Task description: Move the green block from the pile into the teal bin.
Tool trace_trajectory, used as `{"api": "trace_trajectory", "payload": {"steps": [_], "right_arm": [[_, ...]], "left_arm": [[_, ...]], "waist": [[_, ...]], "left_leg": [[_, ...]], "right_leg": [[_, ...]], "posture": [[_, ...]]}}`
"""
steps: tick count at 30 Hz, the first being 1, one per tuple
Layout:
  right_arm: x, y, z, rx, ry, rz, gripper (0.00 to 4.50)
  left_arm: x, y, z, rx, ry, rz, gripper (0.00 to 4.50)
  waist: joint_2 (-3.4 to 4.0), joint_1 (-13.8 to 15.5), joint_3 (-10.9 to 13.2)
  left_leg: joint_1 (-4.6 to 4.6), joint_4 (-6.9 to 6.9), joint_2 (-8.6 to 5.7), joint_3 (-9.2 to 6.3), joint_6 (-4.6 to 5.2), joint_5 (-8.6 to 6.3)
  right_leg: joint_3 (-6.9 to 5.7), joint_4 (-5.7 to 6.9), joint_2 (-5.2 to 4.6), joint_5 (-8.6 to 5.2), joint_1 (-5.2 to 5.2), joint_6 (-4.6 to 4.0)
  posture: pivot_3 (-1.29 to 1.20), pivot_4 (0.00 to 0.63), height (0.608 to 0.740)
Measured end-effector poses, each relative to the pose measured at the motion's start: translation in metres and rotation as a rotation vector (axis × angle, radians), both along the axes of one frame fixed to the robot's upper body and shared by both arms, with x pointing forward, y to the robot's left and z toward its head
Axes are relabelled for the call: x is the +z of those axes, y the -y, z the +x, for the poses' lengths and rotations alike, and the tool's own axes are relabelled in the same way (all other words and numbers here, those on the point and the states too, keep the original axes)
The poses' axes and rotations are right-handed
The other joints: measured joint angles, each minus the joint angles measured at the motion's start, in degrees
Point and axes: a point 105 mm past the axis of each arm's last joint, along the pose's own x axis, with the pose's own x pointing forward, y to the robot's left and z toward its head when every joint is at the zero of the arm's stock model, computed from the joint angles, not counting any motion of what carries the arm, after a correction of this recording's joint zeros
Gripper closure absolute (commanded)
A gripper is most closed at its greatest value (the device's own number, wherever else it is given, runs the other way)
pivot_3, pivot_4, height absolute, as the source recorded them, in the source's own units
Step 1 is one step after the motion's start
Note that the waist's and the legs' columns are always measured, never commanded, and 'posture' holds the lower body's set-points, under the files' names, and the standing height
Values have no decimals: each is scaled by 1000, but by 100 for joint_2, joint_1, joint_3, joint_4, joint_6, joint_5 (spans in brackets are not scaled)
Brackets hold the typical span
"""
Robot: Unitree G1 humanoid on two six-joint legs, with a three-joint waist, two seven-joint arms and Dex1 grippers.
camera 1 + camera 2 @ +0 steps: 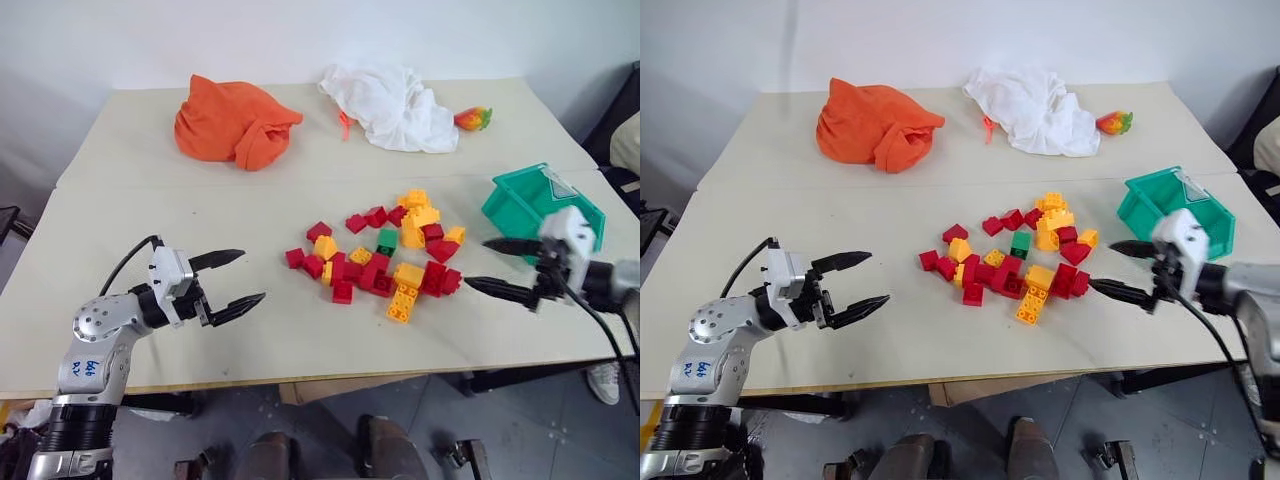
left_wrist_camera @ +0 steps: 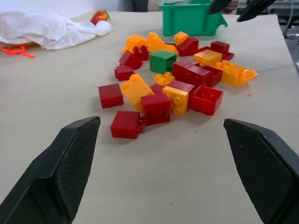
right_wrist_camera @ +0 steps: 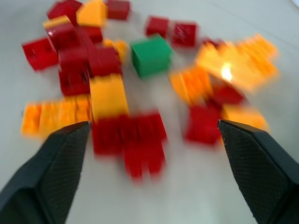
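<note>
Item one, the green block (image 1: 387, 240): we find it in the middle of the pile (image 1: 380, 258), toward its far side, sitting among red and yellow-orange bricks on the table (image 1: 150, 220). It is not yet moved. It is square, so we record no long axis to line the fingers up with.

Item two, the teal bin (image 1: 520, 200): on the table's right side, to the right of the pile and apart from it, empty as far as we can see.

Item three, the right gripper (image 1: 497, 265): fingers spread wide, nothing between them, hovering just right of the pile and near the bin, pointing left toward the bricks. From it the green block lies to the left and a little farther away, with red and yellow-orange bricks in between.

Item four, the left gripper (image 1: 228, 280): also spread wide and empty, low over bare table well left of the pile. We judge the right arm the nearer one to both block and bin, so the pick falls to it.

Item five, what the views add: the left wrist view shows the block's smooth top standing a little proud of its neighbours, with a yellow-orange brick just in front (a detail the head views flatten). The right wrist view looks steeply down and shows a bare gap of table around the block's near side, though it is smeared.

Also noted: an orange cloth (image 1: 235, 122) and a white cloth (image 1: 392, 105) at the far edge.
</note>
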Motion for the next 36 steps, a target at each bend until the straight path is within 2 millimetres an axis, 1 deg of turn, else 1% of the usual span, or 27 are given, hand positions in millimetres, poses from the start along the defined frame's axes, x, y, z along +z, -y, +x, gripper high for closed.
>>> {"api": "trace_trajectory", "payload": {"steps": [3,5,8,11,16,19,24,25,30,32,34,36], "right_arm": [[-1,-31,24,26,-11,-34,11],[-6,-43,35,26,-24,-65,11],[-13,-58,55,0,-53,-96,11],[-20,-68,66,7,-67,-140,11],[-22,-66,72,11,-96,-147,11],[-23,-67,71,30,-126,-138,607],[-25,-70,66,83,-153,-138,2196],[-25,-70,66,84,-152,-138,2423],[-25,-66,65,77,-132,-115,2423],[-20,-63,62,85,-86,-50,2423],[-8,-57,57,88,-15,33,2423],[11,-40,53,47,65,110,2423]], "left_arm": [[1,3,1,-7,6,-3,0],[1,3,1,0,6,-6,0],[0,4,1,8,2,-11,0],[2,8,0,1,13,-16,0],[2,8,-1,10,15,-17,0],[2,8,-1,10,15,-17,0],[3,10,-2,3,18,-17,0],[3,10,-2,-2,19,-16,0],[5,17,-1,-30,25,-18,0],[7,23,0,-47,31,-30,0],[10,30,1,-67,43,-42,0],[15,37,2,-83,63,-65,0]], "waist": [[1,17,1],[1,49,1],[2,21,1],[3,8,1],[3,8,1],[3,8,1],[3,18,1],[3,17,1],[3,15,1],[3,27,2],[5,32,3],[7,39,4]], "left_leg": [[-4,0,0,-11,-1,0],[-16,0,-4,-33,-1,0],[-24,0,-12,-38,2,-2],[-25,-2,-10,-45,1,-3],[-29,-1,-10,-52,0,-3],[-29,0,-8,-53,0,-3],[-27,4,-10,-60,0,-3],[-27,4,-10,-61,0,-3],[-27,4,-10,-60,-1,-3],[-28,4,-10,-64,-1,-3],[-31,8,-11,-66,-1,-3],[-37,17,-11,-73,-1,-4]], "right_leg": [[-12,0,-1,0,-1,0],[-35,-6,-7,0,-2,0],[-55,-10,-16,0,-2,0],[-72,-12,-15,0,-2,0],[-82,-13,-15,0,1,0],[-82,-13,-13,0,2,0],[-86,-13,-14,0,9,0],[-86,-13,-14,0,9,0],[-87,-14,-14,0,9,0],[-91,-14,-14,0,10,0],[-94,-18,-14,1,11,1],[-100,-18,-15,2,13,2]], "posture": [[0,150,740],[0,150,740],[0,150,740],[0,150,740],[0,150,740],[0,150,740],[0,150,740],[0,150,740],[0,150,740],[0,150,740],[0,150,740],[0,150,740]]}}
